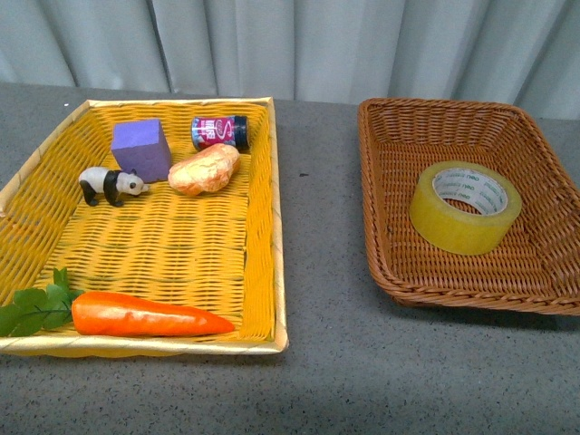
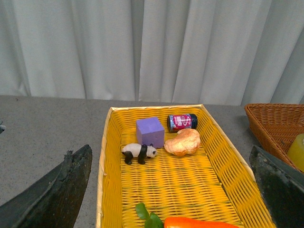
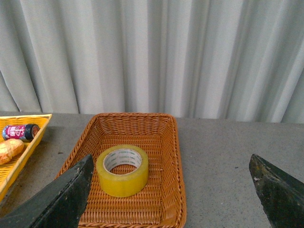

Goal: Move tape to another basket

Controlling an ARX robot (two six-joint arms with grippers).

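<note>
The yellowish tape roll (image 1: pixel 465 207) with a white printed core lies flat inside the brown wicker basket (image 1: pixel 390 145) on the right. It also shows in the right wrist view (image 3: pixel 122 170), in that basket (image 3: pixel 168 156), and its edge shows in the left wrist view (image 2: pixel 297 151). The yellow basket (image 1: pixel 263 227) stands on the left. Neither arm shows in the front view. My left gripper (image 2: pixel 173 192) is open, pulled back from the yellow basket's near end (image 2: pixel 223 156). My right gripper (image 3: pixel 171 192) is open, pulled back from the brown basket's near right corner.
The yellow basket holds a purple block (image 1: pixel 141 149), a toy panda (image 1: pixel 111 185), a bread piece (image 1: pixel 205 169), a small can (image 1: pixel 220 132) and a carrot (image 1: pixel 145 314). Grey tabletop (image 1: pixel 322 272) lies between the baskets. A curtain (image 1: pixel 290 45) hangs behind.
</note>
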